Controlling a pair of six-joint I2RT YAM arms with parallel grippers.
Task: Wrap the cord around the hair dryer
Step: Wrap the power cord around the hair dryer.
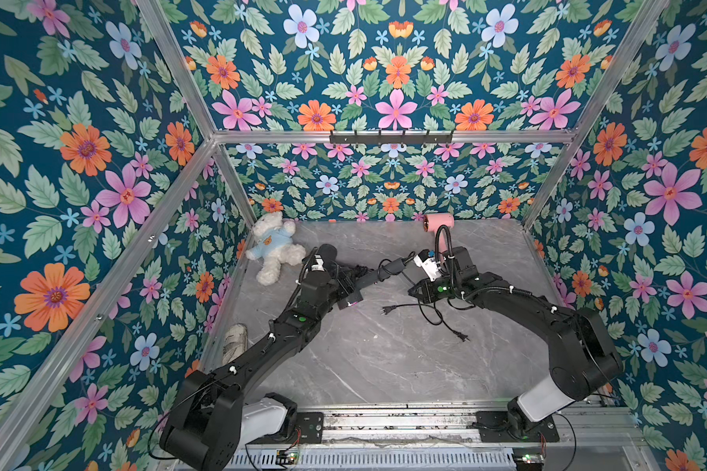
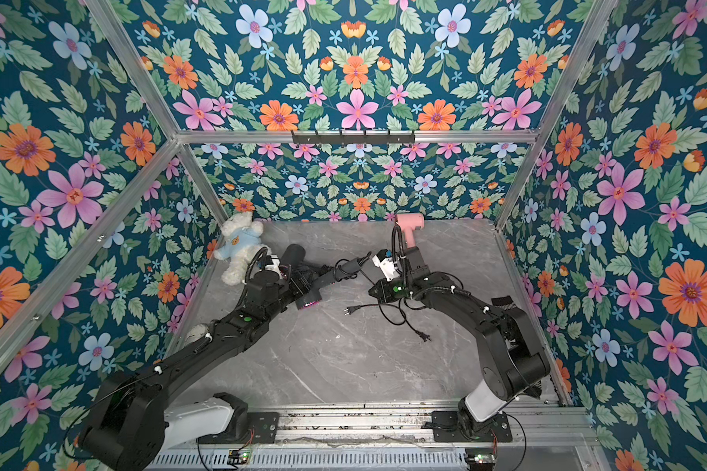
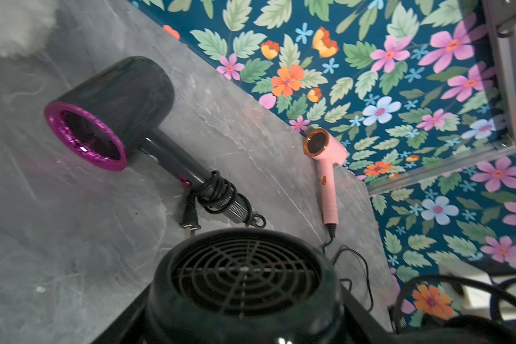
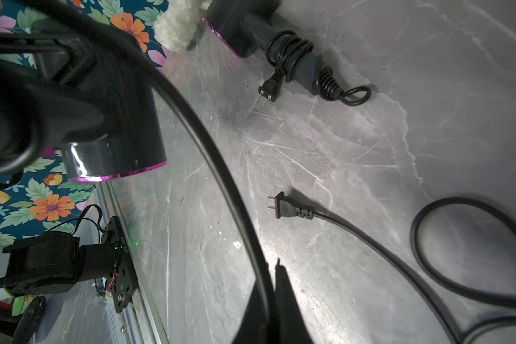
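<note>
A black hair dryer (image 1: 354, 291) with a magenta ring is held above the table, its handle (image 1: 390, 269) slanting toward the right arm. My left gripper (image 1: 343, 285) is shut on its barrel; the rear grille (image 3: 245, 274) shows at the bottom middle of the left wrist view. Its black cord (image 4: 209, 149) arcs from the dryer into my right gripper (image 4: 273, 280), which is shut on it well above the table (image 1: 412, 291). Loose cord loops (image 1: 433, 314) lie under the right arm, with one plug (image 4: 289, 208) nearby and another plug (image 1: 462, 336) farther forward.
A second black hair dryer (image 3: 111, 110) with its cord wound on the handle lies behind the left gripper. A pink hair dryer (image 1: 439, 223) rests at the back wall. A white teddy bear (image 1: 274, 244) sits back left, a shoe (image 1: 234, 342) by the left wall.
</note>
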